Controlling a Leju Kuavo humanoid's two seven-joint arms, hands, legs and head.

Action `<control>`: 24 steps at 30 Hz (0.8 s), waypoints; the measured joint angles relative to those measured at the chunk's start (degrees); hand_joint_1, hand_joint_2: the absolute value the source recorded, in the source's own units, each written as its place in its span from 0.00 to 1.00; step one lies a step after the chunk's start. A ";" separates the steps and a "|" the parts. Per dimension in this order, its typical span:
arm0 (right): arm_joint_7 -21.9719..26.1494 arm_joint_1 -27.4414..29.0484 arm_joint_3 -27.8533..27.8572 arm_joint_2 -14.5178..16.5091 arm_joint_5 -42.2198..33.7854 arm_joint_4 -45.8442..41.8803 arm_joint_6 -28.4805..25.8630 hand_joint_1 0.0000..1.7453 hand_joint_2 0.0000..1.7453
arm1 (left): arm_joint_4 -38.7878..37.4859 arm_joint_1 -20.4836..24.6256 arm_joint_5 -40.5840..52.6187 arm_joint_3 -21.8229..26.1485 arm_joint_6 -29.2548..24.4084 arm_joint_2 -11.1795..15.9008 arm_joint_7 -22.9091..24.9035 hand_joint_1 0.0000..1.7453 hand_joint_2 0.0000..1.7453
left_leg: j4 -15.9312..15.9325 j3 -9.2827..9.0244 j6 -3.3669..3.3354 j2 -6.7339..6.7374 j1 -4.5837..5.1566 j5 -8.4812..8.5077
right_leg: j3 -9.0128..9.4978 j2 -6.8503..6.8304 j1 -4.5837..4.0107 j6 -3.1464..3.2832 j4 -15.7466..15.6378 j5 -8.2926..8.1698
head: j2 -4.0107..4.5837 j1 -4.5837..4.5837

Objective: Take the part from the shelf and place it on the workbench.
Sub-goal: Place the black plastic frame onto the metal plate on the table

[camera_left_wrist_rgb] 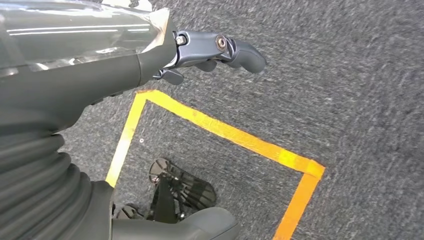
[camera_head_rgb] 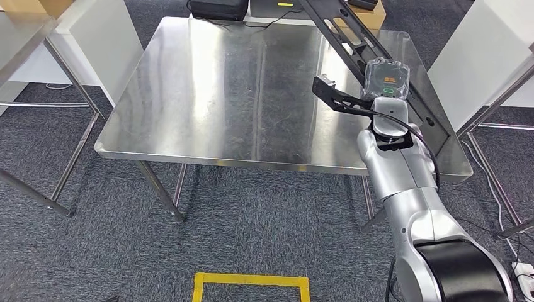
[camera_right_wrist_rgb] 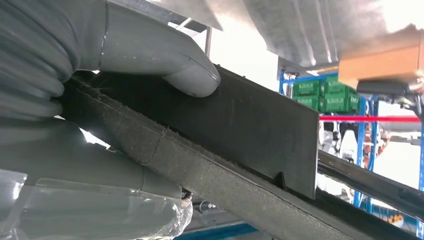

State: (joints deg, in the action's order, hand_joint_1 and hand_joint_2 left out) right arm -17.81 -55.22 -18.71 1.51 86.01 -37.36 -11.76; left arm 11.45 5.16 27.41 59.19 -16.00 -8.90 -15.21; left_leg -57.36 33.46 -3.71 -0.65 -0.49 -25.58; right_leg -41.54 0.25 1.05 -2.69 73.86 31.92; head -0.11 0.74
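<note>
Workbench (camera_head_rgb: 208,94) left and centre: bare steel, open to approach. Right edge: blocked by long black part (camera_head_rgb: 352,38) under right hand (camera_head_rgb: 385,78).

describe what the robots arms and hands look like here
The right arm is silver with rounded segments, a glossy black joint cover near the shoulder and a black cable running along it. The right hand is wrapped in clear plastic. The left hand has dark grey fingers, a grey ribbed wrist cover and a clear plastic wrap.
</note>
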 joint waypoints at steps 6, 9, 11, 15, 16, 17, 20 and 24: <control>-0.01 0.28 -0.16 -0.33 0.02 0.35 -0.17 1.00 1.00 | -0.02 -0.08 0.11 0.00 0.08 -0.10 0.02 0.00 1.00 | 0.08 -3.01 0.71 -0.42 0.64 -2.57 | 4.45 -0.28 -1.04 0.65 -16.59 -9.27 | 0.00 -0.09; -0.01 0.33 -0.20 -0.47 0.02 0.45 -0.29 1.00 1.00 | -0.02 -0.07 0.31 0.00 0.02 -0.08 0.08 0.00 1.00 | -0.87 -3.14 1.52 -0.38 0.73 -2.91 | 5.72 -0.19 -0.94 1.95 -17.42 -9.40 | 0.00 -0.11; 0.02 0.16 -0.19 -0.50 0.02 0.45 -0.32 1.00 1.00 | -0.02 -0.04 0.35 0.00 -0.08 -0.07 0.09 0.00 1.00 | -4.35 -1.47 2.03 -0.10 0.66 -3.43 | 6.65 -0.14 -0.44 2.52 -17.67 -9.14 | 0.00 -0.05; 0.20 0.14 -0.22 -0.38 0.02 0.69 -0.36 1.00 1.00 | -0.02 -0.01 0.40 0.00 -0.18 -0.04 0.09 0.00 1.00 | -16.15 7.07 3.41 0.25 -0.07 -7.91 | 7.85 0.04 -0.32 3.10 -17.75 -8.02 | 0.00 0.16; 0.22 0.32 -0.22 -0.37 0.02 0.80 -0.36 1.00 1.00 | -0.02 -0.04 0.39 0.01 -0.19 -0.02 0.09 0.00 1.00 | -16.45 8.24 3.60 0.31 -0.22 -7.85 | 8.26 0.10 -0.30 3.00 -17.75 -7.65 | 0.00 0.17; 0.22 0.49 -0.22 -0.36 0.02 0.87 -0.37 1.00 1.00 | -0.02 -0.06 0.37 0.01 -0.20 0.01 0.09 0.00 1.00 | -14.70 8.34 3.68 0.38 -0.36 -6.33 | 8.76 0.15 -0.25 2.85 -17.74 -7.25 | 0.00 0.16; 0.21 0.59 -0.28 -0.13 0.02 0.95 -0.43 1.00 1.00 | -0.03 -0.07 0.21 0.03 -0.29 0.11 0.10 0.00 1.00 | -3.73 5.09 3.50 0.54 -0.63 1.12 | 10.32 0.23 -0.21 2.09 -17.72 -5.96 | 0.00 0.13; 0.19 0.45 -0.39 0.17 0.02 0.99 -0.60 1.00 1.00 | -0.03 -0.06 0.00 0.06 -0.48 0.05 0.17 0.00 1.00 | -0.21 2.91 1.56 0.43 -0.16 1.87 | 10.94 0.38 -0.44 0.49 -17.60 -5.17 | 0.00 0.02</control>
State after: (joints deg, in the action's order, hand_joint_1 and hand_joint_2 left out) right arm -17.63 -54.77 -19.10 1.68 86.03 -36.37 -12.35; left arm 11.41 5.10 27.41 59.25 -16.48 -8.84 -15.04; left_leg -57.56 36.37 -2.14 -0.22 -0.65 -23.70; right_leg -30.60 0.63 0.61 -2.20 56.26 26.75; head -0.11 0.75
